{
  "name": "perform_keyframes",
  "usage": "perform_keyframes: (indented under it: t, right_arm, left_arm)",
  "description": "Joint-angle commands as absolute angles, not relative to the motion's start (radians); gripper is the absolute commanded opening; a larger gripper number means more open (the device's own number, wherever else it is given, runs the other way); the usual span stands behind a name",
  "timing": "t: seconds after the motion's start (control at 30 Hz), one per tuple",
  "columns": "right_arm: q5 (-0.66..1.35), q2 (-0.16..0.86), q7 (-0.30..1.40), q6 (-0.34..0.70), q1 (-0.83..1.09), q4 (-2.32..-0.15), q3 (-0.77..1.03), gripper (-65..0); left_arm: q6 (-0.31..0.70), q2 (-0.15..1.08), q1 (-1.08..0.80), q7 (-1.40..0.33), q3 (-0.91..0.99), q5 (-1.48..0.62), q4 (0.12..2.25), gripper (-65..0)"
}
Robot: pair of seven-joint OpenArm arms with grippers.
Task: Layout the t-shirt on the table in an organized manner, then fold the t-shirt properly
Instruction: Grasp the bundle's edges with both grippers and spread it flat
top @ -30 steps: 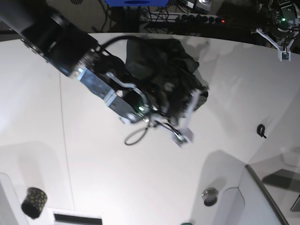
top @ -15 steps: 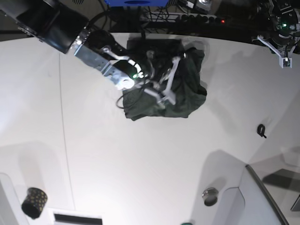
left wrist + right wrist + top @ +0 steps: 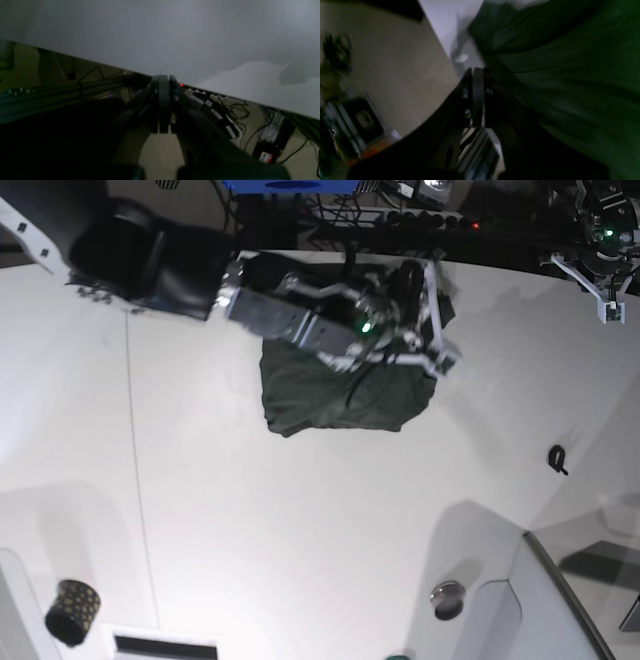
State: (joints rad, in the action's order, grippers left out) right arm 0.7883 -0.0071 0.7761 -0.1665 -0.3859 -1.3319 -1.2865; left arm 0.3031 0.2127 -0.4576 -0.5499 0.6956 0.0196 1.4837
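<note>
The dark green t-shirt (image 3: 330, 395) lies rumpled on the white table (image 3: 300, 510) near its far edge. Its upper right part is drawn up toward my right gripper (image 3: 435, 285). That arm reaches in from the far left, across the top of the shirt. In the right wrist view the right gripper (image 3: 477, 72) is shut, and stretched green fabric (image 3: 557, 75) fans out from beside its tip. My left gripper (image 3: 607, 298) hangs shut and empty at the far right, away from the shirt. In the left wrist view it (image 3: 163, 78) sits over the table's (image 3: 175, 37) edge.
A dark spotted cup (image 3: 72, 612) stands at the front left. A small black clip (image 3: 558, 459) lies at the right, and a round metal piece (image 3: 449, 598) sits beside a raised panel (image 3: 520, 620) at the front right. Cables and a power strip (image 3: 440, 220) run behind the far edge.
My right arm has swung from the shirt's near side up to its far right corner. The shirt has gone from a bunched heap under the arm to a flatter patch. The left arm barely moved.
</note>
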Motion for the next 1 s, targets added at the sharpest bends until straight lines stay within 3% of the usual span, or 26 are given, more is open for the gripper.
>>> perform_keyframes:
  t: [0.0,0.1,0.3,0.53,0.87,0.97]
  right_arm:
    - [0.782,0.016,0.780,-0.214,-0.418,-1.399,-1.230,-64.2]
    - [0.780,0.097,0.839,-0.277,-0.421,-1.517,-1.073,-64.2]
    - [0.780,0.208,0.855,-0.274,-0.420,-1.498,-0.828,-64.2]
    - [0.780,0.255,0.849,-0.274,-0.387,-1.492,-0.802,-64.2]
    - [0.780,0.265,0.799,-0.274,-0.329,-1.466,-0.802,-64.2]
    - [0.783,0.263,0.748,-0.272,-0.331,-1.376,-0.802,-64.2]
  left_arm:
    - [0.297,0.228,-0.456,-0.536,0.704,0.018,1.501,-65.0]
    - [0.297,0.223,-0.456,-0.536,0.704,0.010,1.501,-65.0]
    - [0.300,0.168,-0.453,-0.536,0.674,-0.074,1.587,-65.0]
    - [0.294,0.133,-0.371,-0.536,0.355,-0.269,1.713,-65.0]
    - [0.294,0.031,-0.145,-0.536,0.173,-0.269,1.563,-65.0]
    - [0.275,0.035,-0.081,-0.535,0.162,-0.268,1.420,-65.0]
